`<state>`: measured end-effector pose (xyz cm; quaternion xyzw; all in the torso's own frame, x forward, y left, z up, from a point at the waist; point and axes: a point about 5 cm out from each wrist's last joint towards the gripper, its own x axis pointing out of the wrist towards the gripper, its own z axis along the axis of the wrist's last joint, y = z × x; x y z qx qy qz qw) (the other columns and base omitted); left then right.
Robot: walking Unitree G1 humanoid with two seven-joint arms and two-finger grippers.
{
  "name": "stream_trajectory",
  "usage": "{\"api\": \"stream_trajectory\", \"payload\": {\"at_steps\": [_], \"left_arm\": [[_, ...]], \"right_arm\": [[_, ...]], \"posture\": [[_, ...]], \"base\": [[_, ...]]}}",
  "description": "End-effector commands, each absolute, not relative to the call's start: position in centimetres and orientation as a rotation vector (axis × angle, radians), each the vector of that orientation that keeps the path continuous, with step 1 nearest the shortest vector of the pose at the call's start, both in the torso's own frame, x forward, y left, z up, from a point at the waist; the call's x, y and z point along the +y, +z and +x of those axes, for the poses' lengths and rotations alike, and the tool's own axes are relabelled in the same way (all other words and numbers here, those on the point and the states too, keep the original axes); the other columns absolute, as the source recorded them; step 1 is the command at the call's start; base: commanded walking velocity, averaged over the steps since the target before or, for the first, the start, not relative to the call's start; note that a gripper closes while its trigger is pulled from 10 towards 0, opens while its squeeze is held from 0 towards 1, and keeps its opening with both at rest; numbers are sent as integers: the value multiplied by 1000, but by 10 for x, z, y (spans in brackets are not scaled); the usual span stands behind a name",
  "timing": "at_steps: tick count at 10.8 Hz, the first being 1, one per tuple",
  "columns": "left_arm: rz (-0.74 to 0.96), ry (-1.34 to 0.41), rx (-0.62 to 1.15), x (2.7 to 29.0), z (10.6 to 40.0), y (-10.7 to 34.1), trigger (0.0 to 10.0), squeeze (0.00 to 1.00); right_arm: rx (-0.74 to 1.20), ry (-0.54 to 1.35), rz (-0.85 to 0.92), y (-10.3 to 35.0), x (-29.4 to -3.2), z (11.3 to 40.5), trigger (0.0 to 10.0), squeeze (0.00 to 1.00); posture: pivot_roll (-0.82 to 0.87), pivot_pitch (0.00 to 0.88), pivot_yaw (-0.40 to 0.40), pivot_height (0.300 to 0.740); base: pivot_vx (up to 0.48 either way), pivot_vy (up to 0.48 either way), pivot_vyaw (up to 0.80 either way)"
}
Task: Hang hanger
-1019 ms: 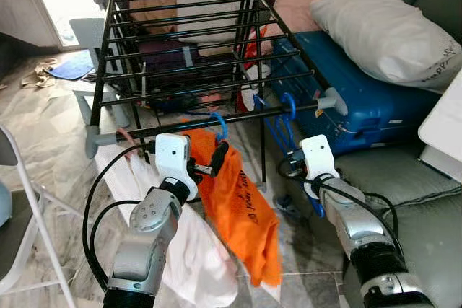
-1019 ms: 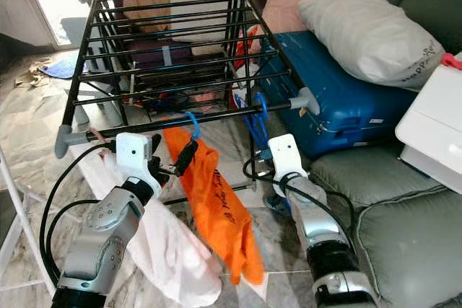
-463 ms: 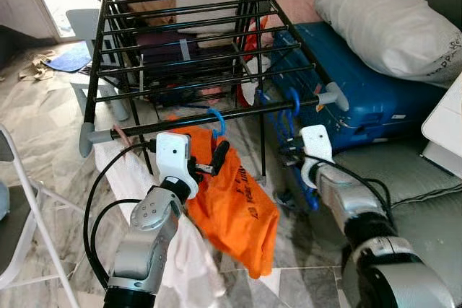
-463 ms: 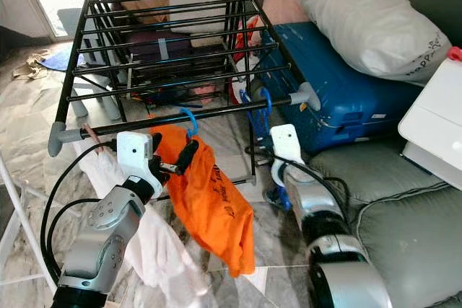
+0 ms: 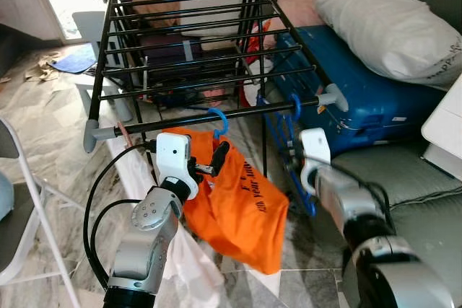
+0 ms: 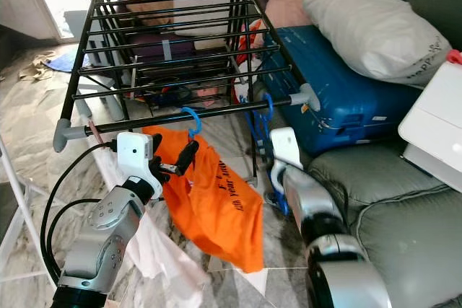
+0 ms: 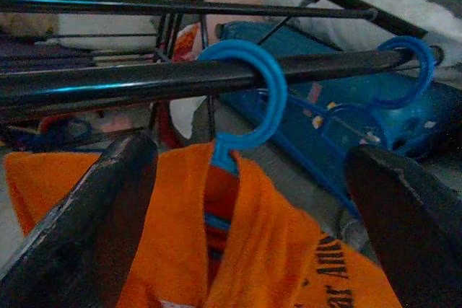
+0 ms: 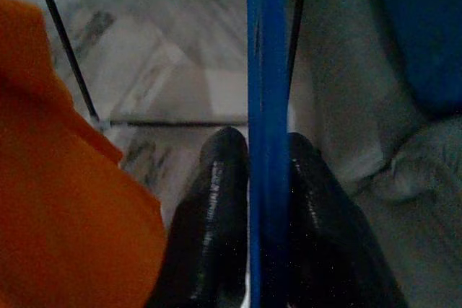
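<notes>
A blue hanger hook (image 5: 216, 117) sits over the front bar of the black drying rack (image 5: 180, 122), with an orange shirt (image 5: 242, 203) hanging from it. My left gripper (image 7: 253, 156) is open just below that bar, one finger (image 5: 219, 155) against the shirt's collar and the hook between its fingers. A second, bare blue hanger (image 5: 291, 106) hooks the same bar near its right end. My right gripper (image 8: 267, 142) is shut on this hanger's lower bar (image 8: 266, 70), under the rack's right corner.
A blue suitcase (image 5: 361, 99) and a white pillow (image 5: 390, 27) lie on the grey sofa (image 5: 426, 200) to the right. A white garment (image 5: 137, 178) hangs under my left arm. A white folding chair (image 5: 22, 200) stands at the left. Marble floor lies below.
The orange shirt's lower part has swung out to the right. My left gripper stays under the bar, and my right gripper keeps hold of the bare hanger.
</notes>
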<state>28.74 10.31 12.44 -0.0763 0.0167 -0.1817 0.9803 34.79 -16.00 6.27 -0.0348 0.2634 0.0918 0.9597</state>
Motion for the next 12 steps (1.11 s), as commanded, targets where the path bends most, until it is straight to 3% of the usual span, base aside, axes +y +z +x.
{"api": "stream_trajectory", "payload": {"at_steps": [1,6,12], "left_arm": [[-125,-340,45,104,289,124,10000,0],[-72,-262,59,110,291,120,10000,0],[-28,-229,49,113,295,119,10000,0]], "right_arm": [[492,171,-61,67,-161,349,10000,1000],[294,164,-147,91,-176,338,10000,1000],[184,131,-212,115,-184,318,10000,1000]], "posture": [[-156,0,21,740],[-163,0,16,740],[-190,0,28,740]], "base": [[0,0,0],[0,0,0],[0,0,0]]}}
